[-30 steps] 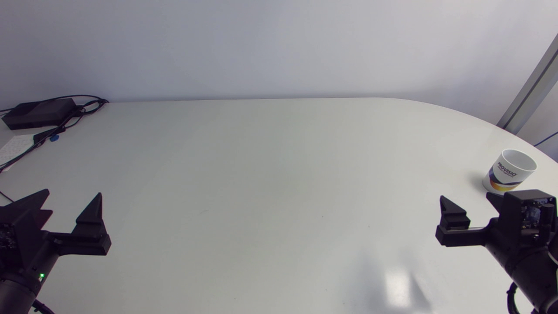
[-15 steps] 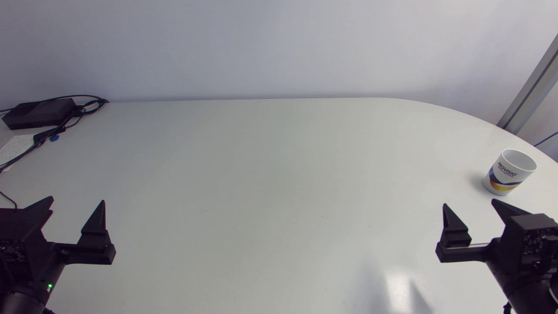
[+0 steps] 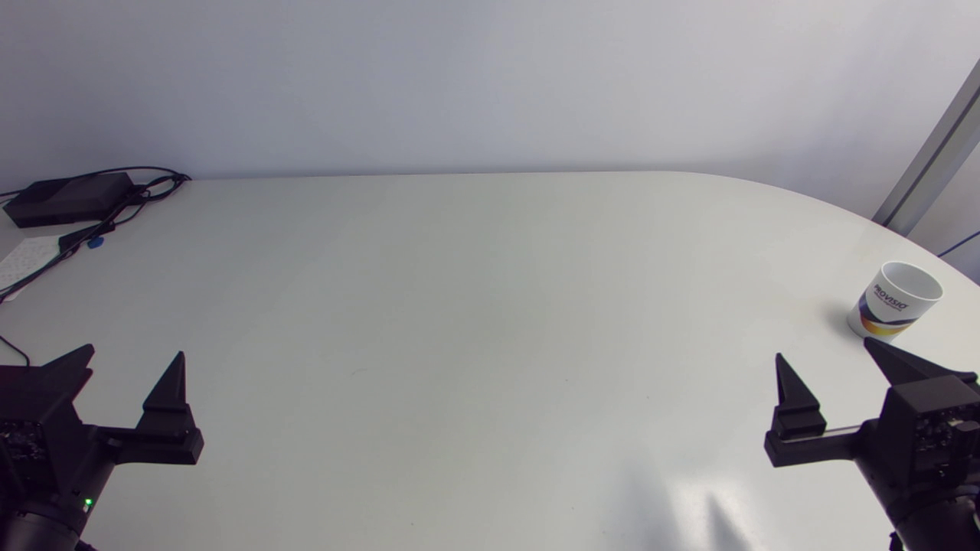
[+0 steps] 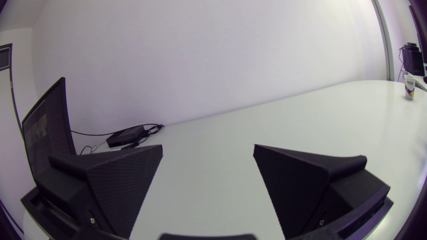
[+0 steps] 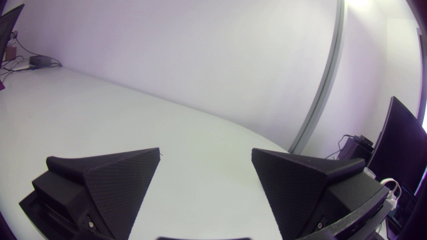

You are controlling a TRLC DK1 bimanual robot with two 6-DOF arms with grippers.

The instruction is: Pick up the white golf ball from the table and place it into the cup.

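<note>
1. Far ahead of the left gripper's outer finger, at the table's back corner, sit one flat black box [image 3: 65, 197] with a tangle of black cables [image 3: 115, 210], one sheet of paper [image 3: 23, 256] with faint marks too small to read, and one small blue bit [image 3: 94, 242]. The left wrist view shows the box [image 4: 126, 136] ahead of that same finger. In the right wrist view it [image 5: 40, 60] is a speck far off beyond the inner finger.
2. The left gripper [image 3: 130, 353] hangs well above the white table [image 3: 490, 306] with its two wedge fingers spread wide and nothing between them. Its own camera [image 4: 207, 146] shows only bare tabletop in the gap. Only the head view catches the one green light [image 3: 86, 503] on the arm behind it.
3. The right gripper [image 3: 823, 350] is likewise spread wide and holds nothing, and its own view [image 5: 205, 150] shows plain table between the fingers.
4. One white cup [image 3: 894, 300] stands upright just ahead of the right gripper's outer fingertip, and I cannot tell whether they touch. It carries a line of dark lettering above a blue, orange and yellow band. The left wrist view shows it [image 4: 409, 87] tiny, far out beyond that gripper's inner finger, its print unreadable. I cannot tell what is inside it.
</note>
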